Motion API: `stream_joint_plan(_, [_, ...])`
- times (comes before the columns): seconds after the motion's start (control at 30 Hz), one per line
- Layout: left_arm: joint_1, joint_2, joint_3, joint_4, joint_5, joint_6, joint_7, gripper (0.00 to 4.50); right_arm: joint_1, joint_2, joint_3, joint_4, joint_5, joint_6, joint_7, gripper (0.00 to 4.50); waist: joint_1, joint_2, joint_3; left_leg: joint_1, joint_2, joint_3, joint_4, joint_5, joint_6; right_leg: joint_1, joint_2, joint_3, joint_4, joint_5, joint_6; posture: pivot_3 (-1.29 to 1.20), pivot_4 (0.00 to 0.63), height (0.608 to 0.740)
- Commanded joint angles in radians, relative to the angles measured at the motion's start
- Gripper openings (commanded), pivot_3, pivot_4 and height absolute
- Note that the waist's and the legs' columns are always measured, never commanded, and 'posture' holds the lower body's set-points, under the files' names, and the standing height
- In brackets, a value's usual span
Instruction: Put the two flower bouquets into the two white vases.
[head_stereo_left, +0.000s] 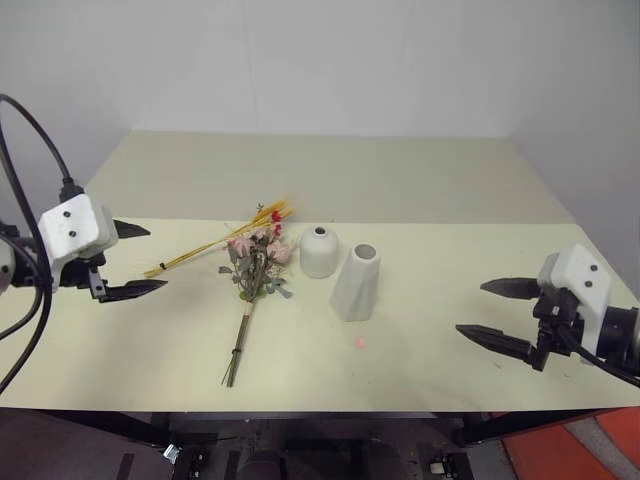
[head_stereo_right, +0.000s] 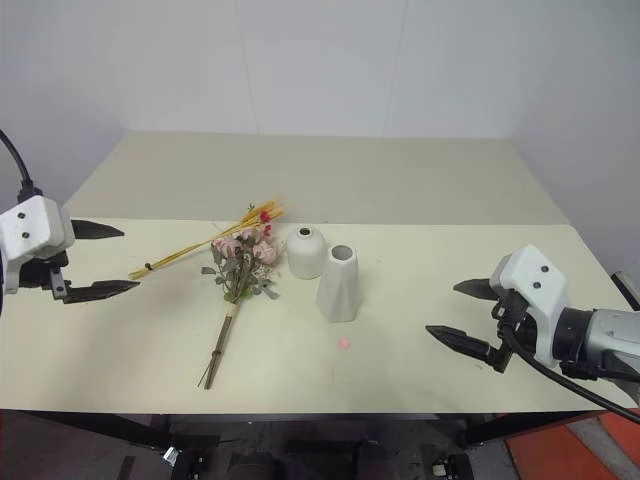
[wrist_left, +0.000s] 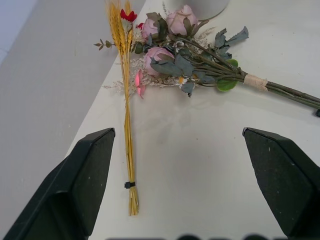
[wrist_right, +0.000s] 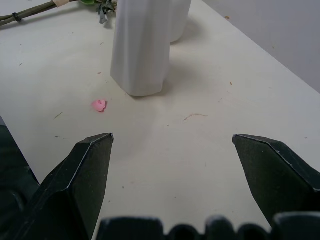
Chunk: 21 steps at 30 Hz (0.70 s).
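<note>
head views look down across the bench (head_stereo_left: 420, 330); wrist views sit close, sharing part of the rose bunch.

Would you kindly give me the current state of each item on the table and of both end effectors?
Wheat spray: lying flat on the table, not in a vase.
Rose bunch: lying flat, heads over the wheat tips.
Round vase: upright, empty.
Tall vase: upright, empty.
Pink petal: loose on the table.
Left end effector: open, holding nothing.
Right end effector: open, holding nothing.
</note>
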Motion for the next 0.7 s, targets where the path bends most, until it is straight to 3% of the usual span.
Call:
stream_joint_plan(0.03, [-0.028,-0.006,-0.017,0.006,0.008,-0.021,0.017,4.46,0.002,0.007,-0.031,-0.038,0.002,-0.010,-0.017,4.50,0.000,0.000,0.000,0.000,0.000,0.000,0.000,0.000,0.000,0.000,0.000,0.000,0.000,0.000,0.000,0.00,0.150,0.740])
stream_joint_plan(0.23, [-0.109,-0.031,-0.095,0.071,0.047,-0.041,0.047,4.46,0.021,0.022,-0.052,-0.074,0.019,0.008,-0.042,4.50,0.001,0.000,0.000,0.000,0.000,0.000,0.000,0.000,0.000,0.000,0.000,0.000,0.001,0.000,0.000,0.00,0.150,0.740])
stream_joint_plan(0.33, [-0.223,-0.076,-0.194,0.129,0.091,0.068,0.102,4.46,0.005,0.024,-0.030,-0.070,0.026,0.005,-0.055,4.50,0.003,0.000,0.000,0.000,0.000,0.000,0.000,0.000,0.000,0.000,0.000,0.000,0.000,0.002,-0.003,0.00,0.150,0.740])
stream_joint_plan(0.53, [-0.560,-0.277,-0.445,0.461,0.288,0.096,0.176,4.46,-0.136,-0.005,0.091,-0.038,0.053,0.008,-0.057,4.50,0.011,-0.002,-0.001,0.006,-0.001,0.000,0.001,0.000,0.000,0.007,0.000,0.000,0.000,0.001,-0.001,0.00,0.150,0.740])
stream_joint_plan(0.7, [-0.713,-0.375,-0.545,0.746,0.389,0.001,0.165,4.46,-0.262,-0.023,0.156,-0.035,0.080,0.027,-0.074,4.50,-0.007,-0.002,-0.001,0.001,-0.001,-0.001,0.001,0.000,0.000,0.003,0.001,0.000,0.000,0.004,-0.006,0.00,0.150,0.740])
